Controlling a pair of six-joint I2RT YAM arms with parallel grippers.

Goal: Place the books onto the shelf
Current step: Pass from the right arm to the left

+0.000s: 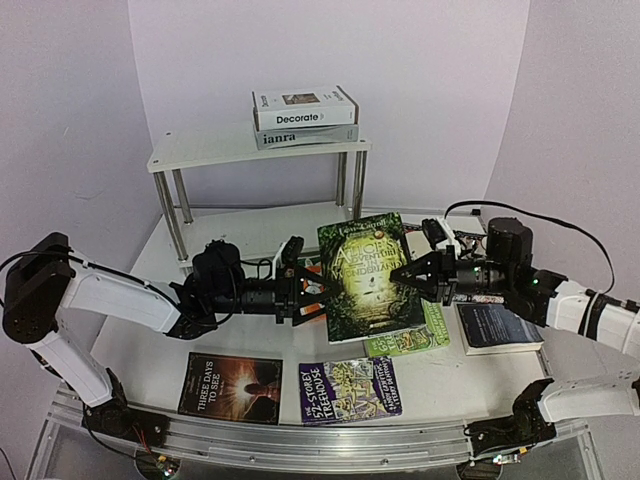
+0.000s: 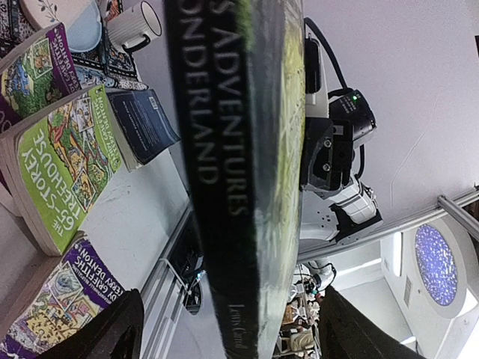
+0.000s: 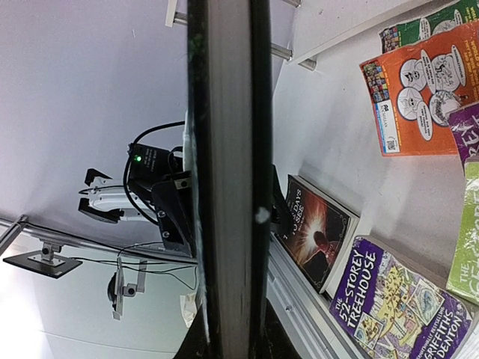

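Handover stage of one shelving cycle. The green Wonderland book (image 1: 368, 275) is raised off the table (image 1: 160, 350), between the two arms and just near of the shelf (image 1: 200, 150), whose top tier already carries the white Decorate book (image 1: 305, 108) stacked on the grey ianra book (image 1: 300, 137). The right gripper (image 1: 402, 272) is clamped together on the book's right-hand page edge and, we judge, bears its weight; the left gripper (image 1: 312, 285) has its fingers (image 2: 105, 333) spread to either side of the spine, with gaps showing in the left wrist view. We read the book's long axis as running near to far, title end toward the shelf, cover facing up, spine to the left. The next move calls for the left jaws either to close on the spine or to back clear; the book must then travel far and be kept level to slide onto a tier. Three Days to See (image 1: 230, 388), the purple Treehouse paperback (image 1: 350, 388) and the navy book (image 1: 497, 325) lie flat on the table, awaiting their turn.
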